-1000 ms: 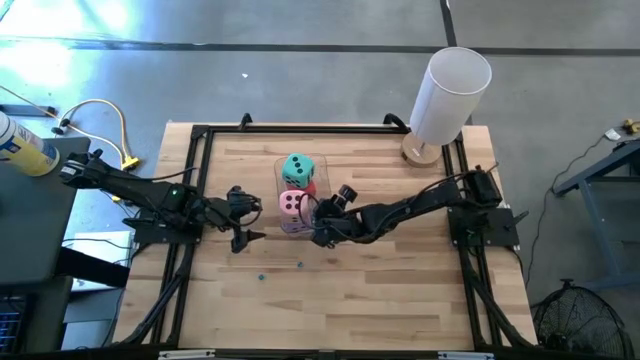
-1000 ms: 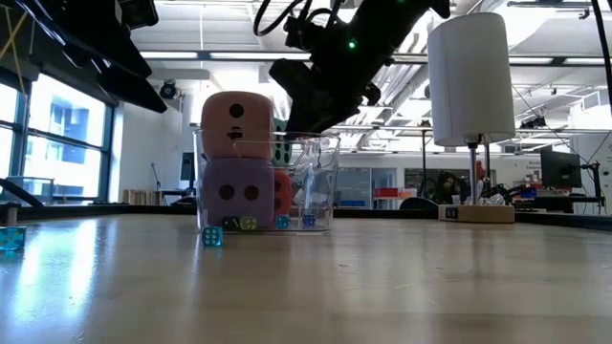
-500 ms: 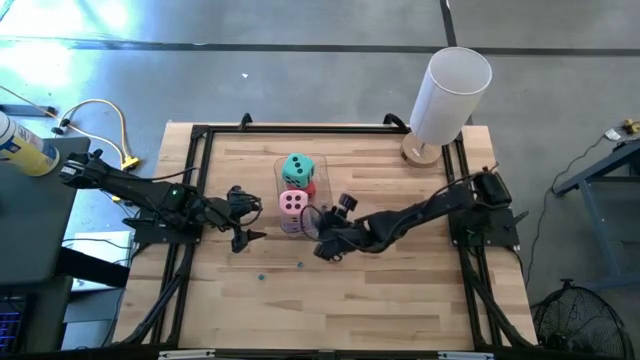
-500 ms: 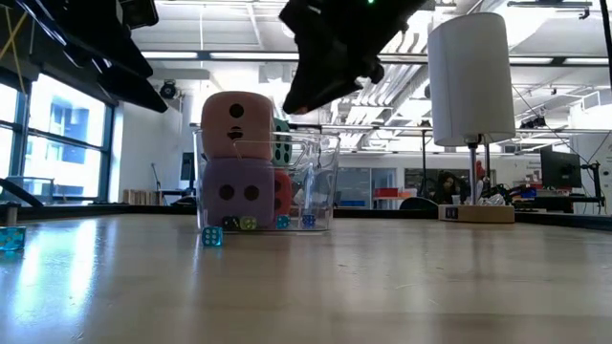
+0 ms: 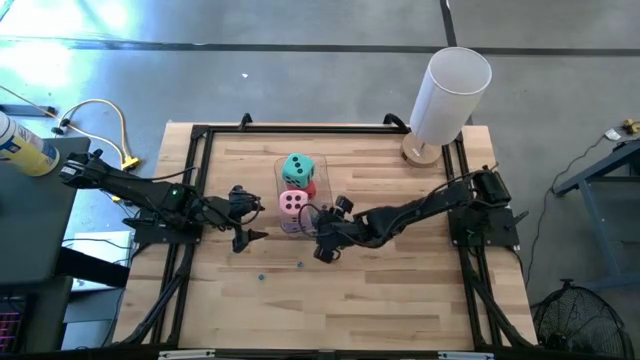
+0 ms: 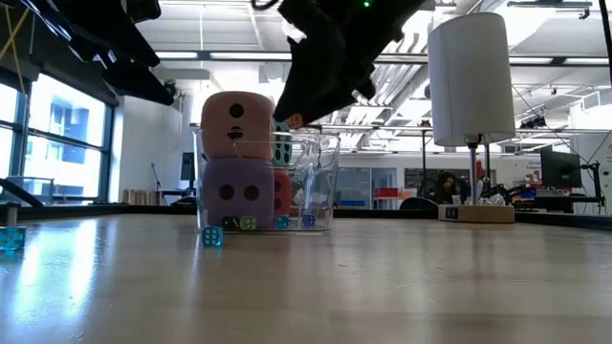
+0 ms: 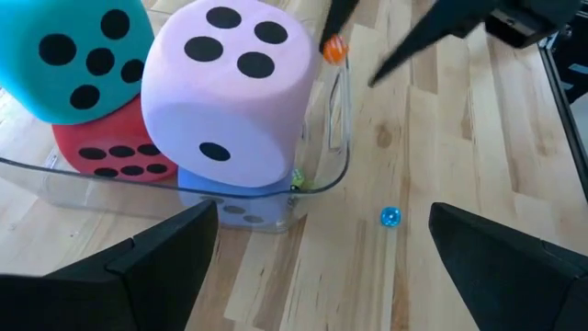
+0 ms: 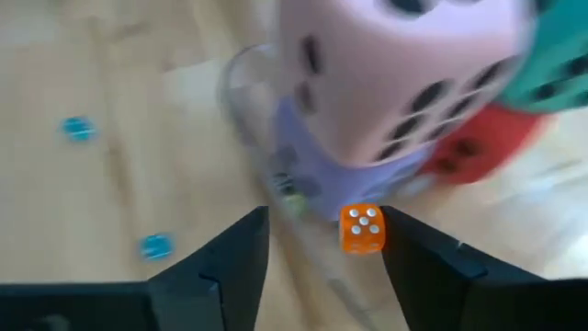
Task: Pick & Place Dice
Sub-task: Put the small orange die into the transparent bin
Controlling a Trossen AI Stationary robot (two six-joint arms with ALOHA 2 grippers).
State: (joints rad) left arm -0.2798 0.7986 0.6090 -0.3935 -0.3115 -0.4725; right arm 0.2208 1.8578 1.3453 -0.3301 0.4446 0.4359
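Orange small die point(image 8: 363, 229) clinging to one right end effector point(image 8: 323, 241) fingertip, just beside pink die point(image 8: 386, 64) in clear container point(image 7: 335, 119), left end effector point(image 7: 322, 267) open nearby

Pink die point(image 7: 223, 87): you see pale pink with black pips.
Teal die point(image 7: 69, 55): teal-green, black pips.
Red die point(image 7: 106, 154): red, black pips.
Purple die point(image 6: 236, 193): lilac, dark pips.
Small die point(image 8: 363, 229): orange, white pips.
Small dice on table: blue.
Table point(image 5: 400, 290): light wood grain.
Lamp shade point(image 5: 450, 95): white.
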